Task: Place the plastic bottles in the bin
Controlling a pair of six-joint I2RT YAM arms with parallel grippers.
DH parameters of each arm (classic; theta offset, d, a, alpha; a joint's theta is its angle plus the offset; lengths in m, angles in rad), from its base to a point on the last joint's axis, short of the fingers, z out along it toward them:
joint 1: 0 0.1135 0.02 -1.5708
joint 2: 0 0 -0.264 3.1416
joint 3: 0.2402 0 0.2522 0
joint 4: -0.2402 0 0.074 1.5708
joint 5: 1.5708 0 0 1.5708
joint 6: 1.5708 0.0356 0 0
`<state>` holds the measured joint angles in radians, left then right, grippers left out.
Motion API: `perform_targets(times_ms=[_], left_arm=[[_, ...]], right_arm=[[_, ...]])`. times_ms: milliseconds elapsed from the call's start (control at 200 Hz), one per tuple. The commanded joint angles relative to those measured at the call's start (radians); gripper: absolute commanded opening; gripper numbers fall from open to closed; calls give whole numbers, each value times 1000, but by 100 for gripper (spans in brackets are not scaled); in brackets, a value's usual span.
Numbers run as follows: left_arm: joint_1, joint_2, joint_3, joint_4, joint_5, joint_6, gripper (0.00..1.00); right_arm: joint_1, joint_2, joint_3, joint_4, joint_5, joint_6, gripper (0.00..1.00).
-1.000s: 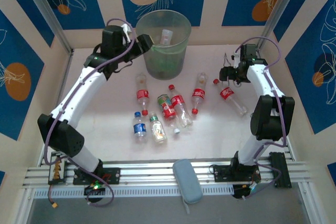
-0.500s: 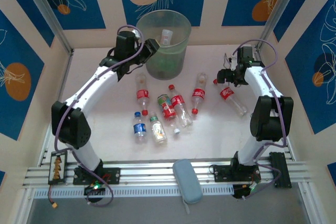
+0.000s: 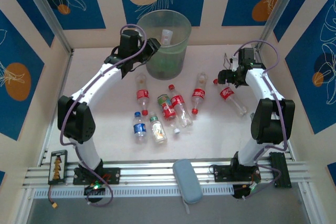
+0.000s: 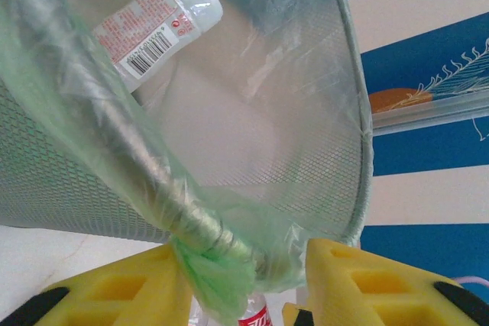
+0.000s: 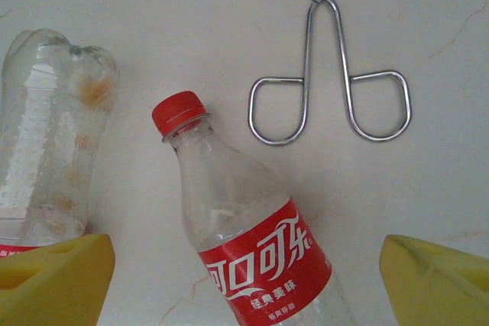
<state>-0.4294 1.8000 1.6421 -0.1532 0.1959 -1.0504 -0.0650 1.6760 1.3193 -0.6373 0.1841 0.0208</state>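
The bin point(image 3: 169, 60) stands at the back middle, a bottle point(image 3: 166, 36) leaning inside it. My left gripper point(image 3: 152, 45) is open at its near-left rim; in the left wrist view the rim and knotted green liner point(image 4: 206, 265) lie between the yellow fingers point(image 4: 114, 295), with the white-labelled bottle point(image 4: 157, 20) inside the bin point(image 4: 321, 97). Several bottles lie on the table, among them a blue-labelled one point(image 3: 139, 127) and a green-and-white one point(image 3: 157, 128). My right gripper point(image 3: 224, 75) hangs open over a red-labelled bottle point(image 5: 248, 227), beside a second clear bottle point(image 5: 53, 127).
Thin wire tongs point(image 5: 328, 74) lie just beyond the right gripper's bottle. A grey-blue oblong pad point(image 3: 187, 180) rests on the rail at the near edge. Patterned walls close in the table on three sides.
My left arm has swung right and its gripper has closed in on the bin's rim. The right gripper has barely shifted.
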Motion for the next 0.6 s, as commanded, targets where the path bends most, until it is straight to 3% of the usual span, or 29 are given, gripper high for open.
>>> perform_targets(times_ms=[0, 220, 415, 595], left_arm=[[6, 19, 34, 29, -21, -10, 43], [6, -53, -22, 34, -6, 21, 63], [13, -160, -85, -3, -10, 72, 66], [21, -119, -9, -24, 0, 78, 65]], right_arm=[[-4, -18, -13, 8, -14, 11, 90], [-3, -25, -12, 3, -18, 8, 90], [-7, -22, -3, 4, -25, 8, 90], [-6, -8, 8, -5, -23, 11, 90]])
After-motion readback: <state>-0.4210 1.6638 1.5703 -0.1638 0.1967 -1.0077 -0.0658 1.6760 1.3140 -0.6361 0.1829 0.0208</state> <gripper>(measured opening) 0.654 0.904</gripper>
